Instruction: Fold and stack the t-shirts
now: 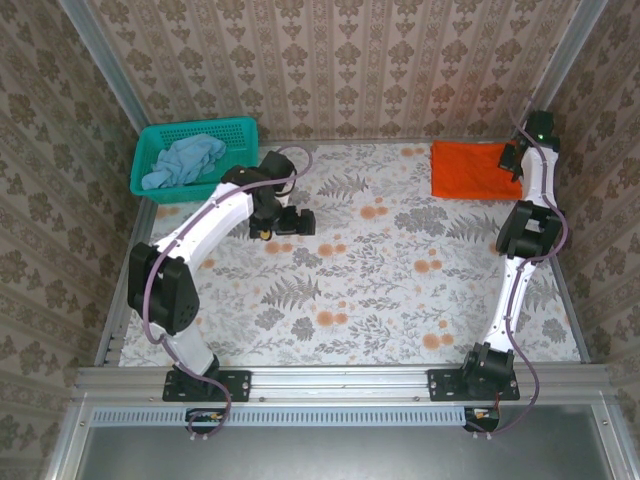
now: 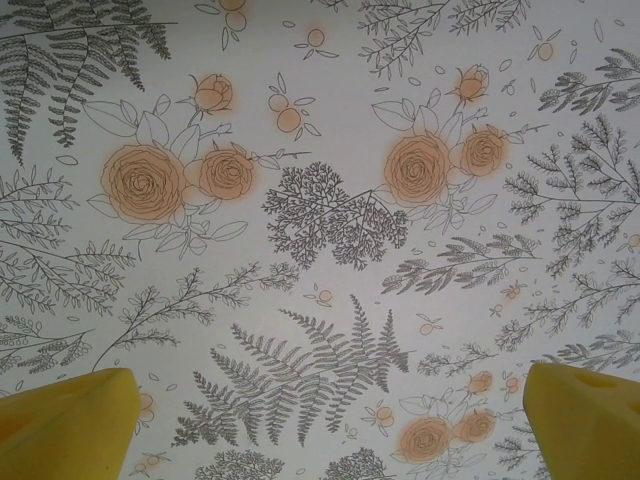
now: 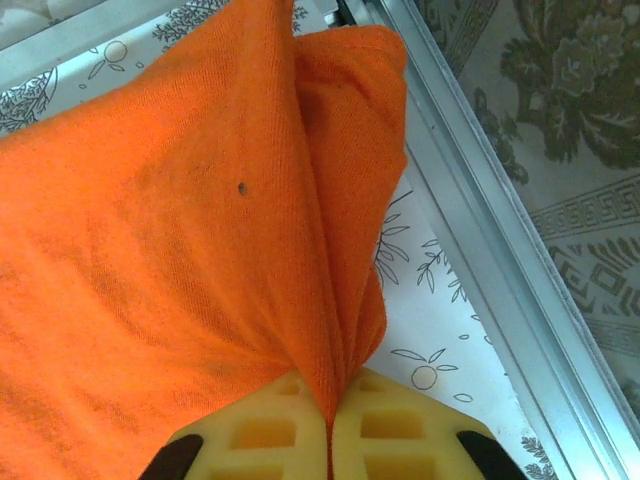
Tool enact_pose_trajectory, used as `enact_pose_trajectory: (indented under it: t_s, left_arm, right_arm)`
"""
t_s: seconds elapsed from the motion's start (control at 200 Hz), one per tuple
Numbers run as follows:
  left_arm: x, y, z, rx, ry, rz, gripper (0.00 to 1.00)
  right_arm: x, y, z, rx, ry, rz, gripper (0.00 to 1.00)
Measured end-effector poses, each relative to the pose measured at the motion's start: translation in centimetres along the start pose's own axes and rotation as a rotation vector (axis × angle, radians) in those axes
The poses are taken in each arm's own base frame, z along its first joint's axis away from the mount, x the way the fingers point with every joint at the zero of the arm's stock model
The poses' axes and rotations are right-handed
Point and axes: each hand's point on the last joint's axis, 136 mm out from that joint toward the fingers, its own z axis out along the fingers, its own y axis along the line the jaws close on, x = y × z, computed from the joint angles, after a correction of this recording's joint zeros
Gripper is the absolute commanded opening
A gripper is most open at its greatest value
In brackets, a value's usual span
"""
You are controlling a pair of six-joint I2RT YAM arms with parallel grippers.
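Note:
A folded orange t-shirt [image 1: 470, 170] lies at the table's far right corner. My right gripper [image 1: 515, 160] is at its right edge, shut on a pinched fold of the orange t-shirt [image 3: 200, 230], which rises between the yellow pads [image 3: 390, 430]. The pale blue t-shirt [image 1: 183, 160] lies crumpled inside the teal basket [image 1: 240, 130] at the far left. My left gripper [image 1: 285, 222] hovers over the patterned table to the right of the basket. It is open, its yellow fingertips [image 2: 70, 420] wide apart with nothing between them.
The metal frame rail [image 3: 480, 220] runs close beside the orange shirt's right edge. Wallpapered walls enclose the table on three sides. The floral tablecloth [image 1: 370, 270] stretches bare between the arms.

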Motion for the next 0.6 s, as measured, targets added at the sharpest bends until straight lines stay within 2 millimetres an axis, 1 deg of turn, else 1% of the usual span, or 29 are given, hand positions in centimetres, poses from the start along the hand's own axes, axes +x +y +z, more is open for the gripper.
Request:
enact_pose_trajectory:
  t_s: [0.035,0.085,0.165,0.18,0.185,0.19,0.2,0.22,0.255,0.3,0.44,0.51,0.6]
  left_arm:
    - [0.0,-0.1,0.0,0.001,0.001,0.001,1.00]
    - [0.0,-0.1,0.1,0.001,0.006,0.003,1.00]
    - [0.1,0.0,0.3,-0.001,0.016,0.003,1.00]
    - [0.2,0.0,0.3,-0.001,0.019,0.003,1.00]
    - [0.2,0.0,0.4,-0.002,0.020,0.003,1.00]
    - [0.2,0.0,0.4,-0.002,0.020,0.004,1.00]
    - [0.2,0.0,0.4,-0.002,0.021,0.004,1.00]
    - [0.2,0.0,0.4,-0.003,0.024,0.004,1.00]
    - [0.3,0.0,0.5,-0.004,0.028,0.004,1.00]
    - [0.4,0.0,0.5,-0.004,0.034,0.003,1.00]
    - [0.5,0.0,0.4,-0.001,0.038,0.003,1.00]
    - [0.3,-0.2,0.2,0.002,0.031,0.006,1.00]
    - [0.0,-0.5,-0.1,0.008,0.018,0.012,1.00]
  right_arm:
    - [-0.2,-0.1,-0.1,0.000,-0.006,0.001,0.13]
    - [-0.5,-0.1,-0.2,-0.001,-0.014,0.001,0.17]
    - [-0.7,-0.1,-0.4,-0.002,-0.022,0.006,0.35]
    - [-0.8,-0.1,-0.4,-0.003,-0.023,0.000,0.40]
    - [-0.8,-0.1,-0.4,-0.003,-0.023,-0.002,0.45]
    - [-0.8,-0.1,-0.4,-0.002,-0.024,-0.001,0.52]
    - [-0.8,-0.1,-0.4,-0.002,-0.024,0.009,0.60]
    - [-0.9,-0.1,-0.5,-0.003,-0.027,0.001,0.66]
    - [-1.1,-0.2,-0.6,-0.002,-0.033,0.007,0.74]
    - [-1.4,-0.3,-0.7,-0.002,-0.041,0.011,0.77]
    - [-2.0,-0.4,-1.5,0.001,-0.055,0.030,0.79]
    - [-1.7,-0.2,-1.6,0.002,-0.043,0.036,0.80]
    - [-0.9,0.0,-2.0,0.019,-0.008,0.045,0.79]
